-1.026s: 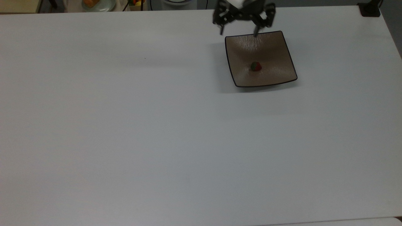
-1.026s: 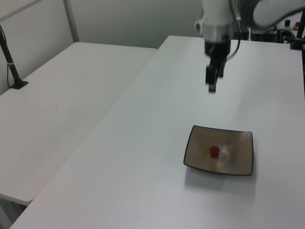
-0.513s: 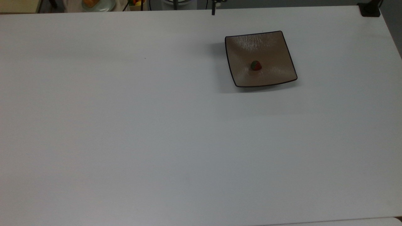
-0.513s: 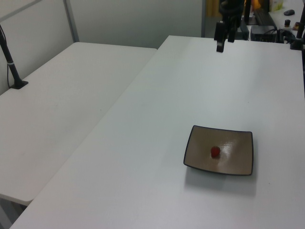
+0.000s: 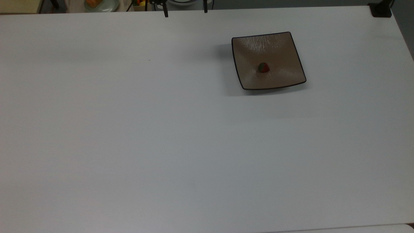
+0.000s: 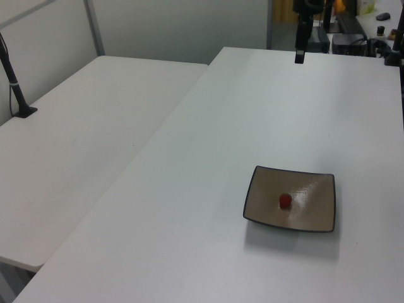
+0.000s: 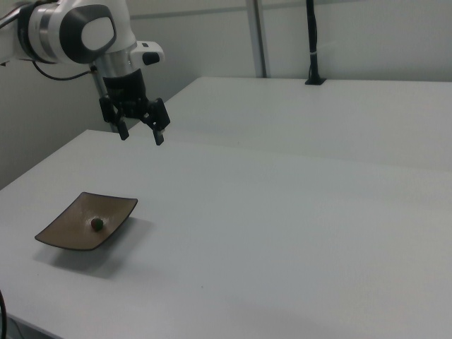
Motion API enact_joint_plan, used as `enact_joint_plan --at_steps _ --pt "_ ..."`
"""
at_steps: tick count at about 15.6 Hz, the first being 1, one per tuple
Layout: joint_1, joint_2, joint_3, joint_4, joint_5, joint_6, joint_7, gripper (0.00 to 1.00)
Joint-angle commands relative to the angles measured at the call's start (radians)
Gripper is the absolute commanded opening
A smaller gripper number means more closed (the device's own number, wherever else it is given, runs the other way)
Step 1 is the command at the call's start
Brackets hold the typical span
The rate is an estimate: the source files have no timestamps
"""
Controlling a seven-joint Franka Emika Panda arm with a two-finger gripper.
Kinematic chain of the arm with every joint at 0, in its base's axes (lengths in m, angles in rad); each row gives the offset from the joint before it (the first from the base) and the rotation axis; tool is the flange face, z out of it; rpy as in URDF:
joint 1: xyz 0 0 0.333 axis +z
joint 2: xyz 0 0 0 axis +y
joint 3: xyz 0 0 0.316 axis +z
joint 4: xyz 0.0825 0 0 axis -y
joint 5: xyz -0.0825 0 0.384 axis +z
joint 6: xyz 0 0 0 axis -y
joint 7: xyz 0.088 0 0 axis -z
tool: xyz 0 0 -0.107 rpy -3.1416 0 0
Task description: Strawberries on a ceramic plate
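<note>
Jaws spread wide, empty; gripper point(image 7: 140, 133) hangs high, well apart from the ceramic plate point(image 7: 62, 236). Strawberry point(image 7: 97, 224) sits near plate centre. Placing looks done, retreat step; next move likely just parking the arm clear of the plate

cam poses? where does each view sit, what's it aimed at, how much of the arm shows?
Top view: overhead, looking down on the table; two claw fingertips at the top edge.
Left view: raised, along the table; claw far off.
Right view: raised, opposite side; arm and open claw.
All share the ceramic plate holding the strawberry.
</note>
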Motion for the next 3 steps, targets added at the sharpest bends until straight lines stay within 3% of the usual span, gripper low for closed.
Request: enact_joint_plan --at_steps 1,3 --pt "-0.005 -0.005 -0.002 -0.009 0.019 0.044 -0.030 1.00" --pt "-0.005 -0.005 -0.002 -0.009 0.019 0.041 -0.030 1.00"
